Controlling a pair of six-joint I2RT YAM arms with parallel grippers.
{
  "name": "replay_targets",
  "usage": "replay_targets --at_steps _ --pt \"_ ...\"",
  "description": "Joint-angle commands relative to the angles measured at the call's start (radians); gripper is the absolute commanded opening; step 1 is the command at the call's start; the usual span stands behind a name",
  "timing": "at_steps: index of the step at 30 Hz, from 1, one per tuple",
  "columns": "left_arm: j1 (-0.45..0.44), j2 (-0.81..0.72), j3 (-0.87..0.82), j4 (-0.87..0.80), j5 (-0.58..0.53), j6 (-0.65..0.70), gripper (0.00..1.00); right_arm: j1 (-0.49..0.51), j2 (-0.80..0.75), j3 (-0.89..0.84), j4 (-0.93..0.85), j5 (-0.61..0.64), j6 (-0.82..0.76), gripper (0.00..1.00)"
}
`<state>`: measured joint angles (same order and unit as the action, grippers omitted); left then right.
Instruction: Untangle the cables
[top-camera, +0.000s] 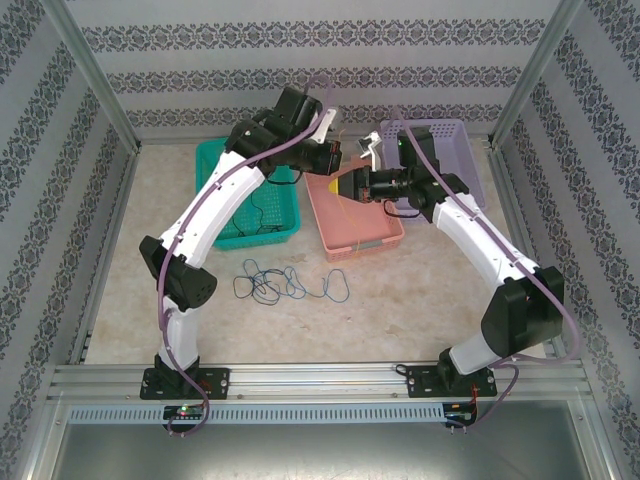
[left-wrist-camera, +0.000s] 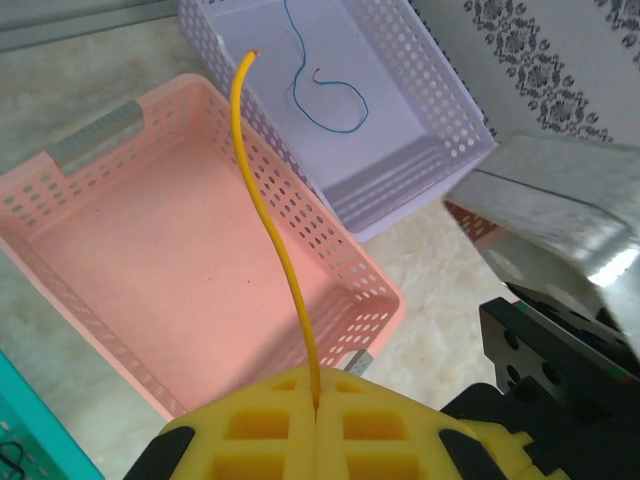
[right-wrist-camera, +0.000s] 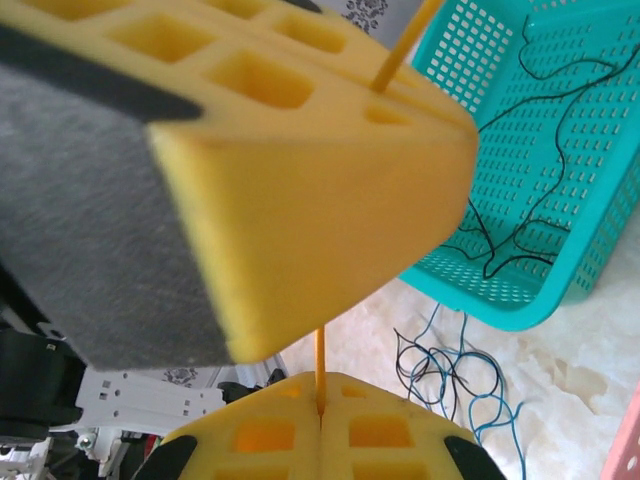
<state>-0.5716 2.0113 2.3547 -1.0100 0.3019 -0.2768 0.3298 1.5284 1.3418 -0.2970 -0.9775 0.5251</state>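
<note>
Yellow foam pads of my left claw (left-wrist-camera: 318, 400) are pressed together on a yellow cable (left-wrist-camera: 272, 220), which rises above the pink basket (left-wrist-camera: 120, 260). My right claw (right-wrist-camera: 320, 405) is clamped on the same cable. Teal basket (right-wrist-camera: 470, 60): holds a black cable (right-wrist-camera: 556, 100). Purple basket (left-wrist-camera: 440, 110): holds a blue cable (left-wrist-camera: 340, 130). Blue and black cables (top-camera: 275, 285) lie tangled on the table (top-camera: 430, 290), near the teal basket.

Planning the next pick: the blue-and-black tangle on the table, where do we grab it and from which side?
Grip the single loop at the tangle's right end, coming straight down. It lies flat on the table, clear of the dense middle, so one strand can probably be pinched alone. First, the left gripper and right gripper must free the yellow cable they pinch.
</note>
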Motion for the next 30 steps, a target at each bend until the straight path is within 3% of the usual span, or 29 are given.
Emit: replay_targets --at_steps 1,2,5,6,8,12,16,24,30 --pt "0.018 -0.042 0.001 0.119 -0.086 0.100 0.00 0.006 0.011 0.022 -0.107 -0.027 -0.022 0.00" --pt "0.018 -0.043 0.008 0.120 -0.088 0.080 0.00 0.003 0.011 0.027 -0.112 -0.017 -0.027 0.00" --pt "0.020 -0.042 0.045 0.112 -0.139 -0.021 0.58 -0.005 0.017 0.051 -0.152 0.030 -0.068 0.00" --pt "0.023 -0.045 0.067 0.101 -0.159 -0.065 0.66 -0.014 0.018 0.055 -0.162 0.050 -0.082 0.00" --pt "0.037 -0.052 0.093 0.085 -0.169 -0.146 0.73 -0.037 0.016 0.061 -0.174 0.095 -0.102 0.00" --pt "0.066 -0.104 0.102 0.038 -0.226 -0.250 0.83 -0.094 0.046 0.115 -0.215 0.164 -0.164 0.00" --pt "0.087 -0.174 0.042 -0.023 -0.265 -0.304 0.84 -0.130 0.138 0.250 -0.309 0.265 -0.261 0.00" --pt "0.086 -0.465 -0.535 0.138 -0.201 -0.486 0.84 -0.133 0.418 0.509 -0.358 0.460 -0.314 0.00" --pt "0.087 -0.634 -0.868 0.182 -0.156 -0.614 0.82 -0.095 0.595 0.578 -0.339 0.485 -0.273 0.00"
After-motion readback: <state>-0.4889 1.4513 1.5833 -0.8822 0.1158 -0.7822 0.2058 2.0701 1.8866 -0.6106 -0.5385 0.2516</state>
